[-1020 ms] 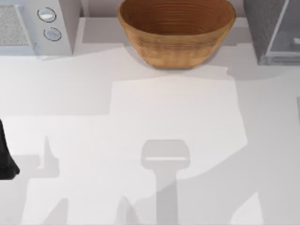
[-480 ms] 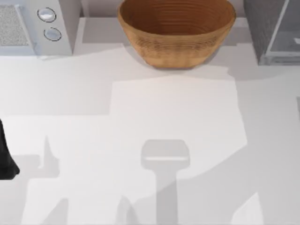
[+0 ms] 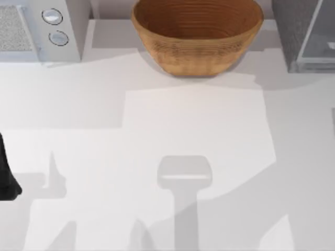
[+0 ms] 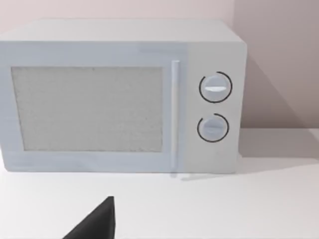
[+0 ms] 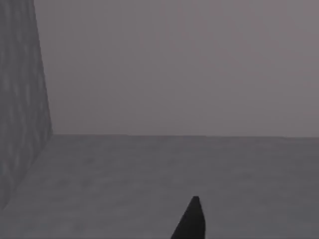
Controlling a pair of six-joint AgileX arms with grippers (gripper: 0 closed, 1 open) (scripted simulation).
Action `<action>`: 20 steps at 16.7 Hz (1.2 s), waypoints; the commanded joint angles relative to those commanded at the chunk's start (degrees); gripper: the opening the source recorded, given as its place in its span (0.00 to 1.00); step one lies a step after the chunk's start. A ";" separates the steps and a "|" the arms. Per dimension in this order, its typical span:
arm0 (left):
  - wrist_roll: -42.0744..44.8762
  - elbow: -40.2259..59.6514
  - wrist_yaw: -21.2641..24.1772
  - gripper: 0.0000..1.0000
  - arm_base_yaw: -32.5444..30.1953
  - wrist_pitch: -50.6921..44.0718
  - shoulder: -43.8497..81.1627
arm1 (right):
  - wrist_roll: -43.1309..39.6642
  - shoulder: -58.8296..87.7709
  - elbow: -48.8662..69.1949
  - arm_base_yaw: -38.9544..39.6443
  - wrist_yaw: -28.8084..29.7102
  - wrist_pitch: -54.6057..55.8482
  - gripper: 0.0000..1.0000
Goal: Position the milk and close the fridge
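Left arm [image 3: 6,175]: a dark part of it sits at the far left edge of the table [image 3: 172,120] in the top view, parked. One black fingertip of the left gripper [image 4: 94,222] enters the left wrist view; its opening cannot be judged, and nothing is seen in its hold.

Right gripper [image 5: 191,221]: a single dark fingertip shows in the right wrist view, over a grey floor beside a speckled grey wall. Its opening cannot be judged.

Ahead of the left gripper stands the light grey microwave [image 4: 122,97], two round knobs beside its door, no legible marking.

Wicker basket [image 3: 197,32]: back centre of the table.

Fridge [image 3: 306,34]: back right corner, grey speckled body with a lighter door panel.
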 joint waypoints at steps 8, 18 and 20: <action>0.00 0.00 0.00 1.00 0.00 0.00 0.00 | 0.00 0.00 0.00 0.00 0.00 0.00 1.00; 0.00 0.00 0.00 1.00 0.00 0.00 0.00 | -1.70 -5.16 -4.46 2.58 1.11 -2.32 1.00; 0.00 0.00 0.00 1.00 0.00 0.00 0.00 | -2.29 -11.05 -9.25 4.69 2.48 -4.86 1.00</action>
